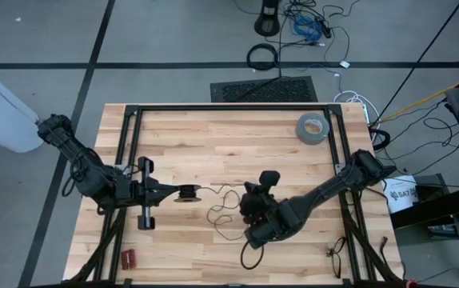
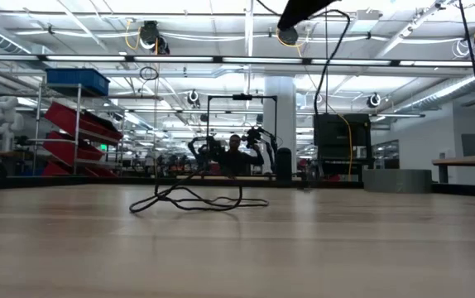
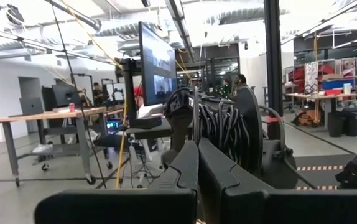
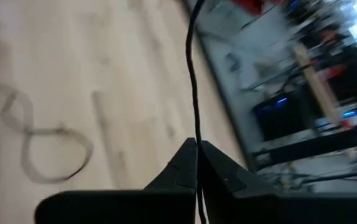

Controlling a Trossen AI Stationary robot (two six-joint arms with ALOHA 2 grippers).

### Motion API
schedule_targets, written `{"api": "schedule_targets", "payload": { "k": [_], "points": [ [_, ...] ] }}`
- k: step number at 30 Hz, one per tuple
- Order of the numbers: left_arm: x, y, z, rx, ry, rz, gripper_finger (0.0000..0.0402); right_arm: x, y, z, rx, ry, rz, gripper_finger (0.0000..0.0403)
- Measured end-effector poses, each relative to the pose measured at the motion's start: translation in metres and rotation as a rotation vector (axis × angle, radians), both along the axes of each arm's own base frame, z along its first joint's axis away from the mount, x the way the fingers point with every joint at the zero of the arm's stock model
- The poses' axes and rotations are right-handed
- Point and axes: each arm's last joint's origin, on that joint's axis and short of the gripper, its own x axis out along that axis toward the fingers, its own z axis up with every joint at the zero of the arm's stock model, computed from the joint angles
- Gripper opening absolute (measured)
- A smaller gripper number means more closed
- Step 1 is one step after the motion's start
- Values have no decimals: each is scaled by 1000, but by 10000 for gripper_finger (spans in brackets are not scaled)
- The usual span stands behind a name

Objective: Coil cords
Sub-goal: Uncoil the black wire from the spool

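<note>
step: mid-coil, left gripper clamped on wound bundle | right gripper pinching cord | next: probably open the right gripper to let go of the cord

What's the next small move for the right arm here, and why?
Probably open the right tool to let go of the cord. It is shut on the cord, the left one grips the coil already wound, and loose loops lie on the table between them.
</note>
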Motion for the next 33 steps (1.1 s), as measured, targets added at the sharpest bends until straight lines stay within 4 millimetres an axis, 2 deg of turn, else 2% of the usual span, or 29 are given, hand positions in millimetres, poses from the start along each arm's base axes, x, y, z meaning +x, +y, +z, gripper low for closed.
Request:
{"api": "schedule_targets", "payload": {
  "k": [7, 13, 18, 25, 33],
  "points": [
    [0, 0, 0, 1, 0, 0, 1, 1, -1, -6, 229, 140, 45, 17],
    [0, 0, 0, 2, 1, 1, 1, -1, 6, -7, 272, 176, 88, 33],
    [0, 0, 0, 2, 1, 1, 1, 0, 14, -4, 278, 142, 147, 63],
    [0, 0, 0, 2, 1, 2, 1, 1, 25, 16, 317, 23, 260, 112],
    [4, 3, -1, -3, 4, 24, 1, 2, 42, 33, 328, -90, 399, 127]
  ]
}}
